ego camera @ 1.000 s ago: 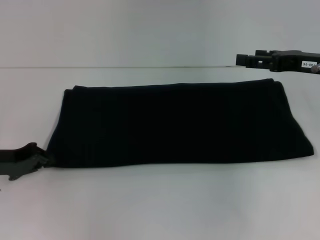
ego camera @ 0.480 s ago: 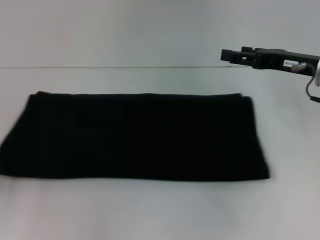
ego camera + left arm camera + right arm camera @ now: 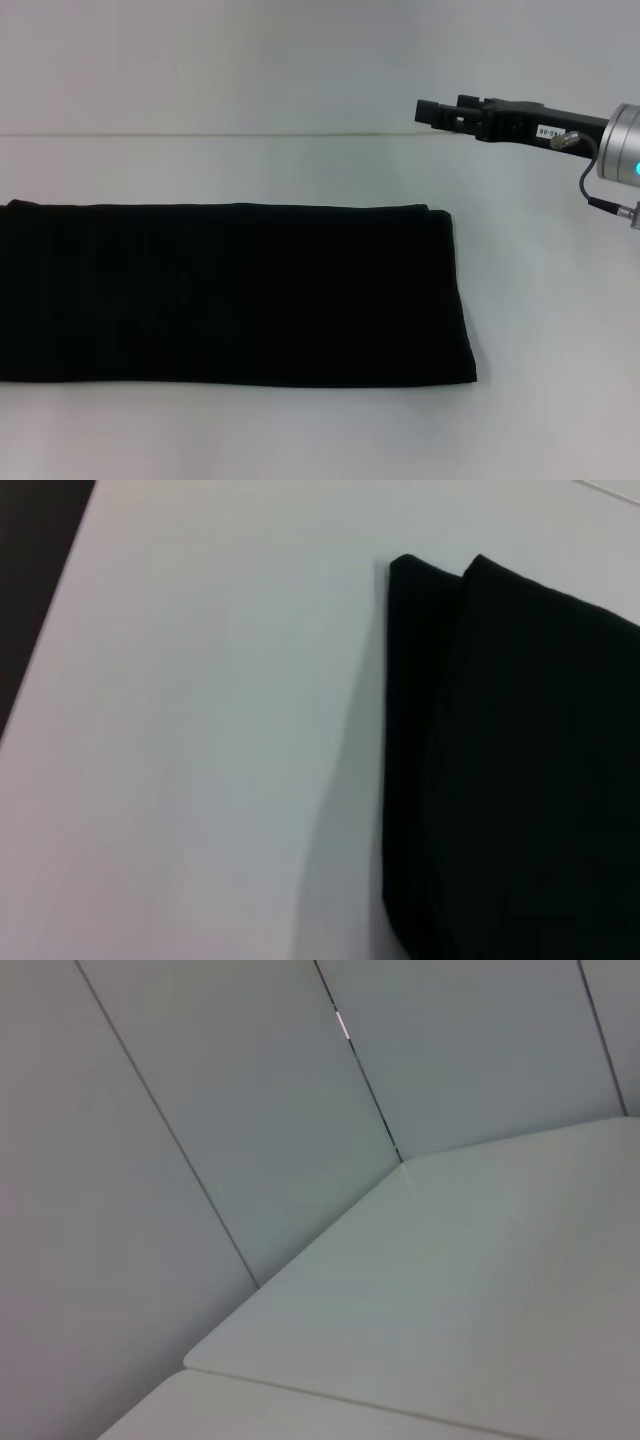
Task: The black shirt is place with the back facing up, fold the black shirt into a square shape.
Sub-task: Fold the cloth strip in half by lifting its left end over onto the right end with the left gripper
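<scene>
A white table (image 3: 300, 440) — plain and flat — meets a pale panelled wall (image 3: 200, 1110).

my right gripper (image 3: 424, 110) is just hanging up high off to my right, arm stretched level, pointing left.

A large plain black soft-fabric shirt (image 3: 230, 295) lies flat on a white table, folded into a long horizontal band. In the head view it stretches from the left edge of the picture to a little right of centre, its right end squared off. No lettering shows on its upper face. In the left wrist view the same shirt (image 3: 520, 770) shows two stacked layers at one end, their corners slightly offset.
</scene>
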Robot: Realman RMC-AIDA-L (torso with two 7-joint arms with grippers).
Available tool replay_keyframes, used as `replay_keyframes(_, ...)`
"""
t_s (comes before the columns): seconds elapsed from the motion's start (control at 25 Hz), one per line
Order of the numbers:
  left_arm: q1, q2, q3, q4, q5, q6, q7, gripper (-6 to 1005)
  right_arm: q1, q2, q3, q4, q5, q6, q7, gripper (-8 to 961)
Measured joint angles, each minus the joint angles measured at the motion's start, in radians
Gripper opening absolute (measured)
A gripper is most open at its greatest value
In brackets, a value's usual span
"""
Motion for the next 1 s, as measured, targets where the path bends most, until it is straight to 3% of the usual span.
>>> replay_keyframes(0.2,-0.057,0.012,0.015,-0.004,0.001,0.05,-0.046,32,-0.008,-0.01,0.0,-0.007,0.023,-0.007,-0.011,917)
replay_keyframes(0.36,-0.15,0.02,0.021,-0.004,-0.055,0.176,-0.101,32,-0.01,-0.028,0.0,-0.009,0.029,-0.012,-0.028,917)
replay_keyframes(0.44,-0.204,0.011,0.023,-0.011,-0.103,0.229,-0.118,32,-0.012,-0.038,0.0,-0.01,0.032,-0.021,-0.038,917)
replay_keyframes(0.6,-0.346,-0.051,0.088,-0.085,-0.212,0.264,-0.144,32,-0.02,-0.059,0.0,-0.012,0.032,-0.042,-0.051,918)
replay_keyframes(0.68,-0.423,-0.099,0.147,-0.159,-0.278,0.23,-0.146,32,-0.028,-0.068,0.0,-0.013,0.032,-0.057,-0.058,918)
replay_keyframes(0.92,-0.511,-0.2,0.268,-0.348,-0.419,0.06,-0.112,33,-0.062,-0.097,0.0,-0.013,0.03,-0.091,-0.062,917)
replay_keyframes(1.0,-0.512,-0.208,0.295,-0.486,-0.507,-0.032,-0.046,33,-0.071,-0.102,-0.003,-0.013,0.029,-0.095,-0.065,917)
